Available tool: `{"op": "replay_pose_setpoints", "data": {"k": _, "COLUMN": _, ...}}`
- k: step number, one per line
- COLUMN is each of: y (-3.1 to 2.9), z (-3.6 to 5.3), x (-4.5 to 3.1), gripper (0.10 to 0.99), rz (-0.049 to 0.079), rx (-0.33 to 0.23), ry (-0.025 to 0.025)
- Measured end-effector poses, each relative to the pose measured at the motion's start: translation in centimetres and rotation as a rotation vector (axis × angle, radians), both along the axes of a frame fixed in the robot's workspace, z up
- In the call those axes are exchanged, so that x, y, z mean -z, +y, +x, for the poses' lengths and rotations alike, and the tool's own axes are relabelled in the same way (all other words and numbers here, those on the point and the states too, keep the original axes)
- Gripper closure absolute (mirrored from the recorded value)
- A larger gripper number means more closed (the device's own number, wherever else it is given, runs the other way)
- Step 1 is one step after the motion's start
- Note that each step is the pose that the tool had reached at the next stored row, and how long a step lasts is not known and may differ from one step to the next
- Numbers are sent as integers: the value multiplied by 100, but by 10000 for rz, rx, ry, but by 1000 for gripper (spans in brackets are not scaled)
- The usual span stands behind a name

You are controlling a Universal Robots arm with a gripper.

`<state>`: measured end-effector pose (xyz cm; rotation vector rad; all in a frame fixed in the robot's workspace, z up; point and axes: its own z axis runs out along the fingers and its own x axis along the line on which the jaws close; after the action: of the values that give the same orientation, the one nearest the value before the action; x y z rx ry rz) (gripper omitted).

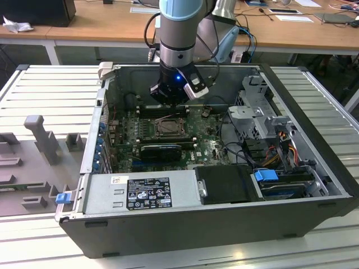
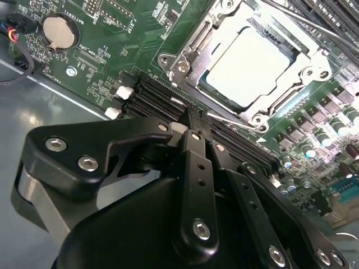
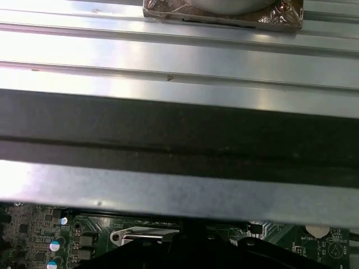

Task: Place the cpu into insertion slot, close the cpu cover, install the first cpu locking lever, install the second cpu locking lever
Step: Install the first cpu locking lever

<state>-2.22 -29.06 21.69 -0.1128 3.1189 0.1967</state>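
As the cpu [image 2: 247,70] lies under the closed cpu cover [image 2: 193,53], the gripper [image 2: 196,126] (jaws pressed together, holding nothing) hangs beside the insertion slot [image 1: 168,128], near a lever.

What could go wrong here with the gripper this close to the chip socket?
The gripper sits low over the green board, its tips beside the black memory slots, so a slip could scrape them. A thin lever runs along the cover edge right by the tips; a sideways nudge might bend it. The chip lies under the cover, and pressing there could harm the socket beneath.
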Motion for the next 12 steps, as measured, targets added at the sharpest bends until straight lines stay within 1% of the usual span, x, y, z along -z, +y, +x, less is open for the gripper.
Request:
{"op": "replay_pose_setpoints", "data": {"k": 4, "y": 0, "z": 18, "x": 6, "gripper": 980, "rz": 0, "rx": 0, "ry": 0}}
{"op": "replay_pose_setpoints", "data": {"k": 6, "y": 0, "z": 57, "x": 10, "gripper": 980, "rz": 2, "rx": 0, "ry": -1}}
{"op": "replay_pose_setpoints", "data": {"k": 12, "y": 0, "z": 59, "x": 32, "gripper": 980, "rz": 1, "rx": 1, "ry": -7}}
